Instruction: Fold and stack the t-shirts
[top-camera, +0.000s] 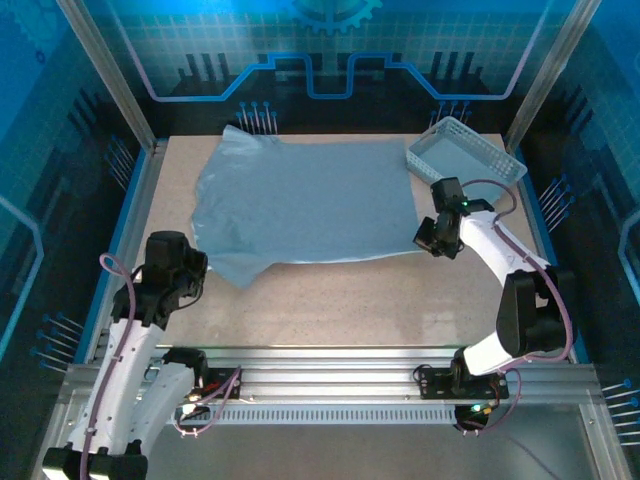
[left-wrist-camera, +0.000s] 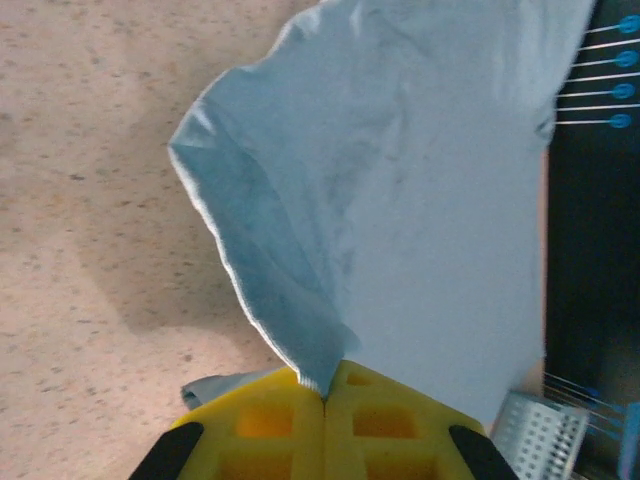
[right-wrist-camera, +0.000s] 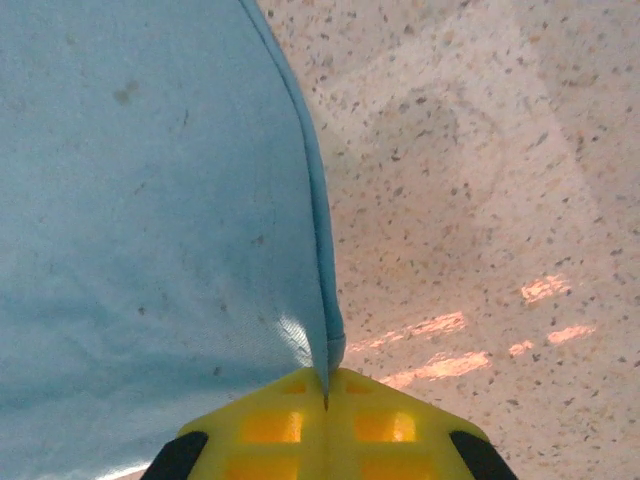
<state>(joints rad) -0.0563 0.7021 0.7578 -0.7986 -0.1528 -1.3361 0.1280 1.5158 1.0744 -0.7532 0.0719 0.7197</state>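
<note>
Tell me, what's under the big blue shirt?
The t-shirt is spread out over the speckled table, which shows around it, its near side held up in the air. The left pincer and right pincer each pinch a near corner. Anything flat beneath the cloth is covered, so I can't tell.

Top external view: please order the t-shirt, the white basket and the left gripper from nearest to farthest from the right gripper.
1. t-shirt: its near right corner is pinched in the right gripper itself.
2. white basket: far right corner of the table, beyond the gripper.
3. left gripper: across the table, at the shirt's near left corner.
</note>
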